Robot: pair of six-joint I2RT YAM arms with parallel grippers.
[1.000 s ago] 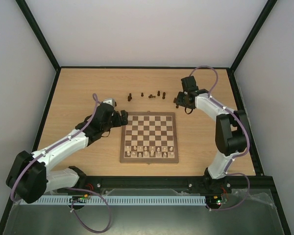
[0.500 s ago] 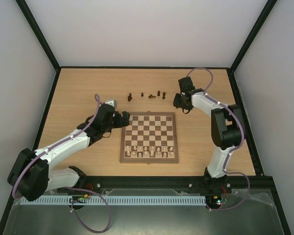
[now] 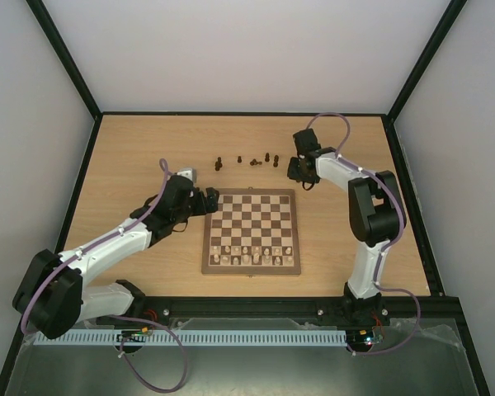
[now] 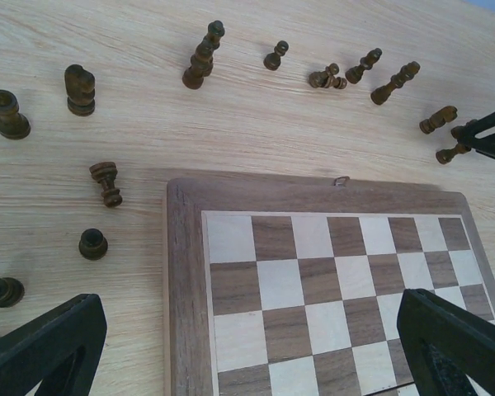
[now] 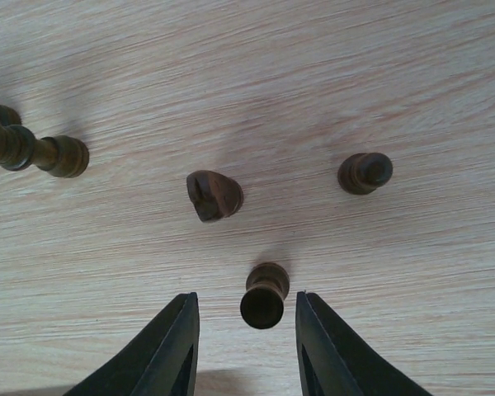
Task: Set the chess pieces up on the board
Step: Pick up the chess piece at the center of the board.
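While my right end effector (image 5: 245, 309) sits low over the light-wood desk (image 5: 396, 82), its 2 fingers (image 5: 169, 351) apart around 1 small dark brown wooden chess pawn (image 5: 264, 295) without touching it, beyond the far-right corner of the square checkered wooden chessboard (image 4: 186, 272), my left end effector (image 4: 252, 301) hangs wide apart at the far-left corner.

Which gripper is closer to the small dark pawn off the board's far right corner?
Right. The right gripper is over the pawn, a finger on either side. The left gripper hovers at the far left corner of the board.
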